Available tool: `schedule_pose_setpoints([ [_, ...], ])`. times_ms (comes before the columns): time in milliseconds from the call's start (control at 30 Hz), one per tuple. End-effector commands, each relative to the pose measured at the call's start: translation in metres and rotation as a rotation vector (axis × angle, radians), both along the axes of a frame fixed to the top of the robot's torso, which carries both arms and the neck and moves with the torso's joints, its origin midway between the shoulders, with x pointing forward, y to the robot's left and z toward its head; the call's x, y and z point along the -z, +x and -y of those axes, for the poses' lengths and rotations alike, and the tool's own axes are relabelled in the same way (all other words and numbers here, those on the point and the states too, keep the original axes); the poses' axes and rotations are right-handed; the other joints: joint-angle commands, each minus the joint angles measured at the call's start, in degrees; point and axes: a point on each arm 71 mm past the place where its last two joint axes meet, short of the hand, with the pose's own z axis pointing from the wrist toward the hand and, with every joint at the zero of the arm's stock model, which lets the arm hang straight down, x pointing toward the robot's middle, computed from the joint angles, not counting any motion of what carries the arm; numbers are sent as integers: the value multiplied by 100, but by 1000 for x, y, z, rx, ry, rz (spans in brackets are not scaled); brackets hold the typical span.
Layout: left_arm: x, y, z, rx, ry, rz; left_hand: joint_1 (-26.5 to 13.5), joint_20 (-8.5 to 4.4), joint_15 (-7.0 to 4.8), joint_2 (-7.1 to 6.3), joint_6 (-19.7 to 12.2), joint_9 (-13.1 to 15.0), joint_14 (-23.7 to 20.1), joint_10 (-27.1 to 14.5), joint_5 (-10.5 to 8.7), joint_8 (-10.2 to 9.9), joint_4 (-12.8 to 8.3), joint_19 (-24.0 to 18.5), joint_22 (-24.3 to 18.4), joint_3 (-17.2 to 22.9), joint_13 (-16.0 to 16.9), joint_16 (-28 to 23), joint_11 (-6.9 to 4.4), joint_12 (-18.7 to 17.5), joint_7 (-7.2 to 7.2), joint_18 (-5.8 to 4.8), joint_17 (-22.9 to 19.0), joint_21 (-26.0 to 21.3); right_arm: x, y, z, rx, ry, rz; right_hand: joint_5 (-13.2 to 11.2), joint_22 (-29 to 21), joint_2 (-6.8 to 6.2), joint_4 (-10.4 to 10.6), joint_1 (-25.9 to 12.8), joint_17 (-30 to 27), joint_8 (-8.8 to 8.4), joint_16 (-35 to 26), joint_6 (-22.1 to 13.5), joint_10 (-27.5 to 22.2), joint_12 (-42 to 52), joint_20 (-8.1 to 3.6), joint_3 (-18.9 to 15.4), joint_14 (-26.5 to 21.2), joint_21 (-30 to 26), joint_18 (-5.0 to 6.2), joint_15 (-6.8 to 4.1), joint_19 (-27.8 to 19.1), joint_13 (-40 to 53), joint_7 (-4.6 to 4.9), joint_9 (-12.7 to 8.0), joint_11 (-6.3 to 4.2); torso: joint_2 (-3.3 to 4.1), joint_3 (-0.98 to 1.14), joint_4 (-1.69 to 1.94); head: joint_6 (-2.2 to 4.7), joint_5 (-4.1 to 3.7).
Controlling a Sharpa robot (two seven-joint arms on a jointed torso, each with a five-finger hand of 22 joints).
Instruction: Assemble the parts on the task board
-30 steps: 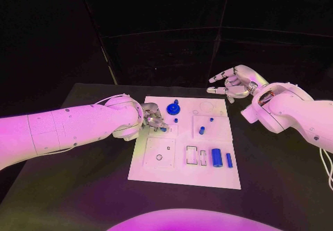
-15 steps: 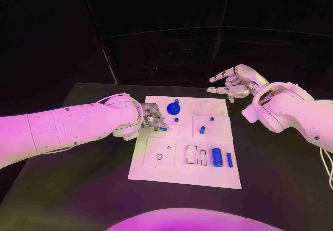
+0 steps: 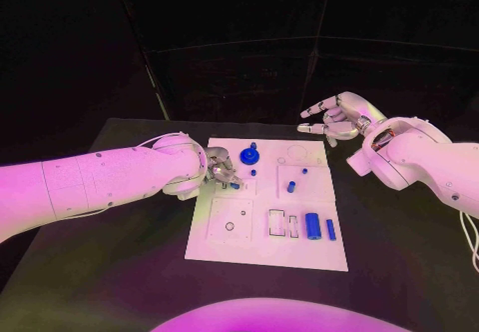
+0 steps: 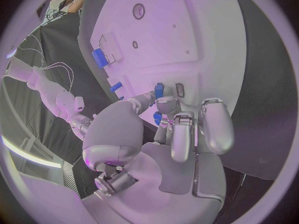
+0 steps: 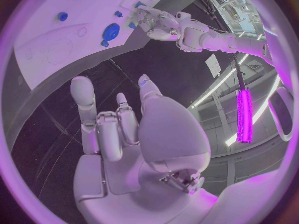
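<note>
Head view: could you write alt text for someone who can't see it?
The left hand pinches a small blue part on the white task board, while the right hand hovers open beyond the board's far edge. More blue parts dot the board.

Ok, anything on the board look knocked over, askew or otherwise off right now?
Nothing stands out. The board lies flat, the blue parts sit in order, and the left robot hand is on a small blue part.

White task board (image 3: 259, 242) lies flat mid-table — small blue parts (image 3: 312, 225) scattered over it, some upright.
</note>
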Motion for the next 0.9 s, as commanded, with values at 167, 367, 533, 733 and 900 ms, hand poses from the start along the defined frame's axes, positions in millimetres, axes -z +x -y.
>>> schedule_pose_setpoints([
  [167, 4, -1, 5, 30, 22, -30, -153, -28, -62, -2, 15, -3, 595, 1, 29, 43, -454, 48, 38, 399, -29, 18, -45, -16, -57, -49, 1509, 48, -1, 0, -1, -11, -3, 6, 22, -8, 28, 1, 8, 685, -23, -30, -34, -43, -26, -19, -48, 398, -21, 101, -24, -41, 100, 1, -6, 6, -3, 0, -6, -9, -7],
  [367, 4, 1, 7, 30, 22, -29, -210, -35, -69, -4, 35, 1, 595, 8, 27, 54, -404, 55, 62, 314, -48, 18, -54, -10, -67, -53, 1509, 63, -1, 0, -2, -11, -3, 6, 24, -6, 29, 2, 8, 677, -23, -34, -34, -46, -29, -19, -49, 396, -20, 101, -24, -40, 96, 1, -6, 6, 0, 2, 0, -8, -16],
  [533, 4, 3, 8, 31, 26, -31, -245, -40, -74, -5, 52, 3, 595, 14, 26, 61, -370, 60, 80, 245, -63, 18, -60, -3, -75, -56, 1509, 73, -1, 0, -3, -13, -2, 6, 24, -6, 29, 2, 8, 677, -23, -34, -34, -46, -29, -19, -49, 396, -20, 101, -24, -40, 96, 1, -6, 6, 2, 3, 1, -8, -23],
  [733, 5, 4, 9, 32, 30, -33, -306, -47, -81, -17, 82, 4, 595, 26, 20, 73, -312, 69, 109, 109, -81, 18, -68, 11, -84, -62, 1509, 91, -1, 0, -3, -14, -2, 7, 24, -6, 29, 2, 8, 677, -23, -34, -34, -46, -29, -19, -49, 396, -20, 101, -24, -40, 96, 1, -6, 6, 3, 2, -1, -16, -22],
  [900, 5, 6, 9, 30, 32, -33, -400, -53, -87, -42, 125, 1, 595, 40, 12, 83, -218, 77, 140, -143, -107, 18, -76, 30, -94, -68, 1509, 108, -1, 0, -3, -14, -1, 7, 25, -10, 30, 3, 6, 676, -24, -35, -34, -48, -31, -19, -54, 396, -23, 101, -24, -41, 93, 1, -6, 6, -1, 2, -1, -26, -25],
])
